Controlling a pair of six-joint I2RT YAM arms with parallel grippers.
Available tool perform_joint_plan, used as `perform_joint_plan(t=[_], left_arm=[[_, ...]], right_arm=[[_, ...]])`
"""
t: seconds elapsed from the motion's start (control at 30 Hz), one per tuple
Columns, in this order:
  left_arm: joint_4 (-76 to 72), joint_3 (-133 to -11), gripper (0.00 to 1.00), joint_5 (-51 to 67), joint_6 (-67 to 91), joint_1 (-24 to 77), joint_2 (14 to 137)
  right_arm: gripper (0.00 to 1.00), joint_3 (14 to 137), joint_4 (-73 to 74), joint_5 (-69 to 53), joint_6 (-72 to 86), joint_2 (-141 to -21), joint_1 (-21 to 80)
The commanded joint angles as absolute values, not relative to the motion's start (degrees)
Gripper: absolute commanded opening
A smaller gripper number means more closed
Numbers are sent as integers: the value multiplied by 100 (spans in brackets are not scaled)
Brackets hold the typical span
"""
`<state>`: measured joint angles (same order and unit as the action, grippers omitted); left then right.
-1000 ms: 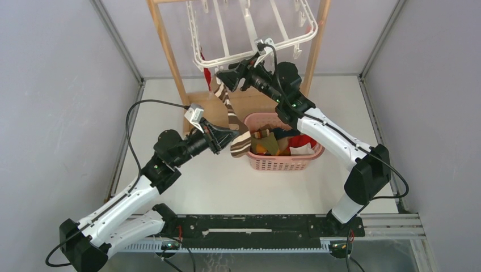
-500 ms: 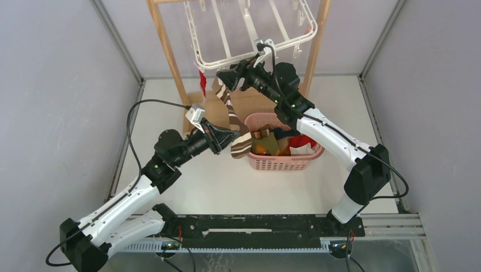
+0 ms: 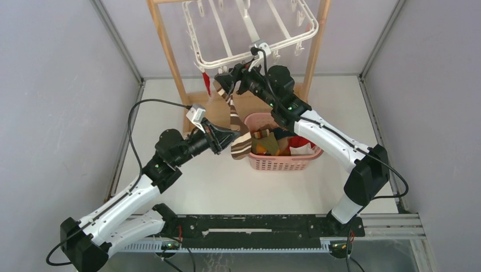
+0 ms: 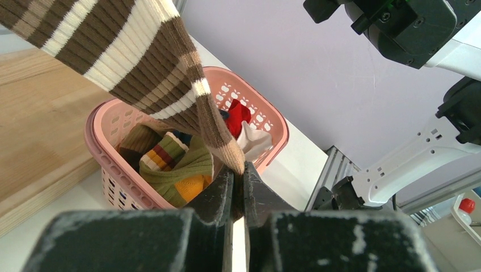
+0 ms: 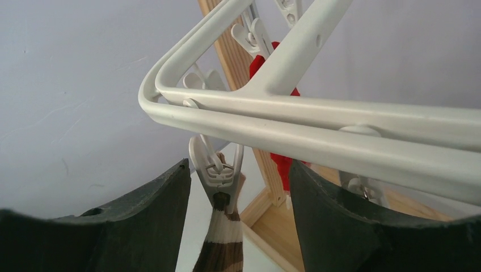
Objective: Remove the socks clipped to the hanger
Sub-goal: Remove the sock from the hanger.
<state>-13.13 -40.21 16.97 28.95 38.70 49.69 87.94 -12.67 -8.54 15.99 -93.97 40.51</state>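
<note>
A brown-and-white striped sock (image 3: 233, 116) hangs from a clip (image 5: 218, 173) on the white hanger (image 3: 227, 59). My left gripper (image 3: 231, 136) is shut on the sock's toe end (image 4: 227, 153), beside the pink basket. My right gripper (image 3: 226, 79) is open, its jaws on either side of the clip holding the sock's top (image 5: 224, 249). A red sock (image 3: 207, 84) still hangs from the hanger's left corner; it also shows in the right wrist view (image 5: 281, 164).
A pink basket (image 3: 283, 164) holds several removed socks, green-striped, red and white; it also shows in the left wrist view (image 4: 108, 175). The wooden frame stand (image 3: 170, 56) carries the hanger, with its wooden base board (image 3: 249, 105) behind the basket.
My right gripper has moved down slightly at the clip. The hanger has swung slightly. My left gripper keeps hold of the sock's toe.
</note>
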Motion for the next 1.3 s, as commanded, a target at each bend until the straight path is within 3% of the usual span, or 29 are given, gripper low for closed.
perform_joint_plan(t=[0.0, 0.57, 1.03, 1.27], left_arm=[[-1555, -4368, 0, 1803, 2821, 3839, 4962], [-1542, -4351, 0, 1834, 2820, 3829, 4984], [-1547, -4337, 0, 1836, 2808, 3828, 4982], [-1556, -4333, 0, 1841, 2812, 3824, 4997]], right_arm=[[71, 9105, -1465, -739, 1476, -9180, 4080], [73, 9228, -1599, -662, 1616, -9213, 3968], [62, 9360, -1617, -869, 1757, -9330, 3894], [48, 9437, -1566, -952, 1780, -9393, 3881]])
